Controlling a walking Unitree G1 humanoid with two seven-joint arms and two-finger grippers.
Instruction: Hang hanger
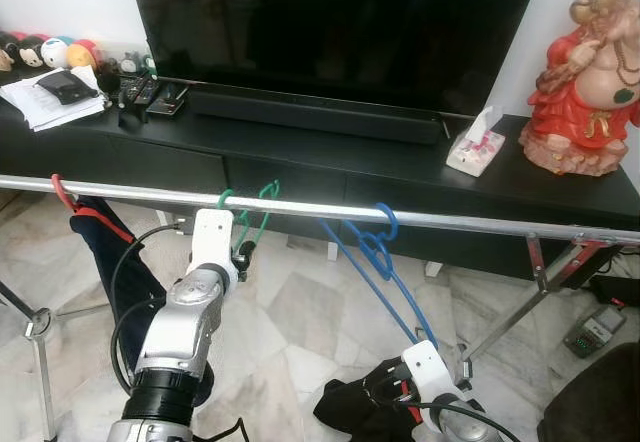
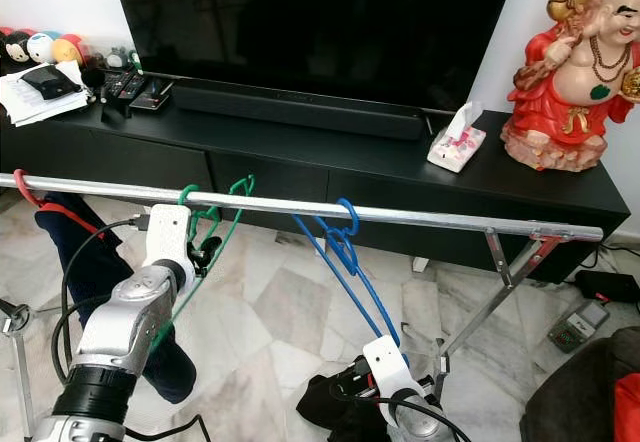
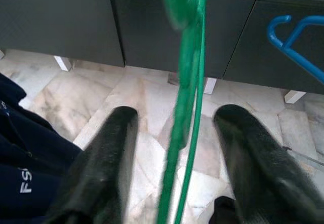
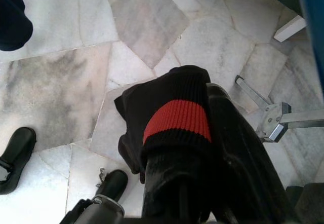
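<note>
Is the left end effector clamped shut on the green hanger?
No, in the left wrist view the green hanger passes between the left end effector's two fingers, with floor showing on either side of it.

The left arm (image 1: 178, 334) is raised and stretched forward, silver forearm angled upward, its white wrist block topmost. The left gripper (image 3: 174, 173) stands with its jaws spread wide, the two black fingers (image 3: 104, 168) well apart, touching nothing on either inner face; a thin green wire hanger (image 3: 185, 107) passes through the gap between them without contact.

The right arm (image 2: 405, 410) is held low, bent close to the body, white wrist block tilted up and cabling looped beside it. The right gripper (image 4: 202, 153) points down at the floor, its jaws closed on a black garment with a red band (image 4: 174, 120).
</note>
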